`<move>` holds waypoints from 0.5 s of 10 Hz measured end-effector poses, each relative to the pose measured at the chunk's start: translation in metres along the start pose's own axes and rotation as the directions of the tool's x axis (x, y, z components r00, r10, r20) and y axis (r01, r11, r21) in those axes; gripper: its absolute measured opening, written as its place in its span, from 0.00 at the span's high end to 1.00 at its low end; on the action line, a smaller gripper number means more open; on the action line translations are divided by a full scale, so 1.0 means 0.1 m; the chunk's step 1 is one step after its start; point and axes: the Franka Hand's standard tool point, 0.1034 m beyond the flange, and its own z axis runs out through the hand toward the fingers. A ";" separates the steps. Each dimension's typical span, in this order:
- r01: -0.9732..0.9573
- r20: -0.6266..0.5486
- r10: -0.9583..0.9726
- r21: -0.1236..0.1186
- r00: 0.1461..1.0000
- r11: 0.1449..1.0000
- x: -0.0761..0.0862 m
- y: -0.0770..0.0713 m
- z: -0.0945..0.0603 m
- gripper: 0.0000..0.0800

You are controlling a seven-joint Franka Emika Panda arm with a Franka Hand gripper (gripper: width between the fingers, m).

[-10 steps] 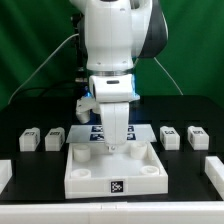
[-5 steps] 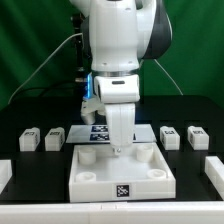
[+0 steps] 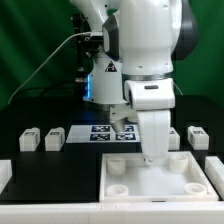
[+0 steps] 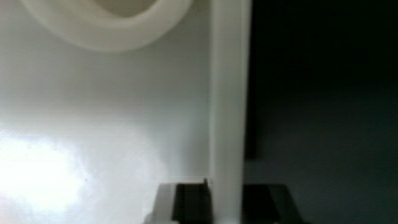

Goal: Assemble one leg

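Note:
The large white square tray-like piece (image 3: 158, 182) with corner holes lies at the front, toward the exterior view's right. My gripper (image 3: 152, 157) reaches down onto its far rim. In the wrist view my gripper (image 4: 222, 202) has its dark fingers (image 4: 183, 206) on both sides of the tray's thin upright wall (image 4: 226, 100), shut on it. Small white tagged legs lie on the black table: two at the exterior view's left (image 3: 30, 139) (image 3: 53, 137) and two at the right (image 3: 196, 135). None is in my gripper.
The marker board (image 3: 105, 133) lies behind the tray, partly hidden by the arm. White parts show at the left edge (image 3: 4, 172) and right edge (image 3: 218, 166). A round hole (image 4: 116, 20) of the tray shows in the wrist view.
The arm and the tray piece have moved together toward the exterior view's right and nearer the front. The gripper has stayed on the tray's rim. The legs have not moved.

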 end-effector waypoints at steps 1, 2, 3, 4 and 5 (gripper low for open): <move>-0.002 -0.001 0.002 0.000 1.000 1.000 0.06 0.03 0.01 0.92; 0.004 0.003 -0.004 0.013 1.000 1.000 0.08 0.03 0.01 0.92; 0.008 0.003 -0.008 0.022 1.000 1.000 0.11 0.03 0.01 0.92; 0.015 0.000 -0.015 0.020 1.000 1.000 0.14 0.03 0.02 0.92; 0.034 -0.003 -0.034 0.006 0.999 0.999 0.15 0.03 0.02 0.92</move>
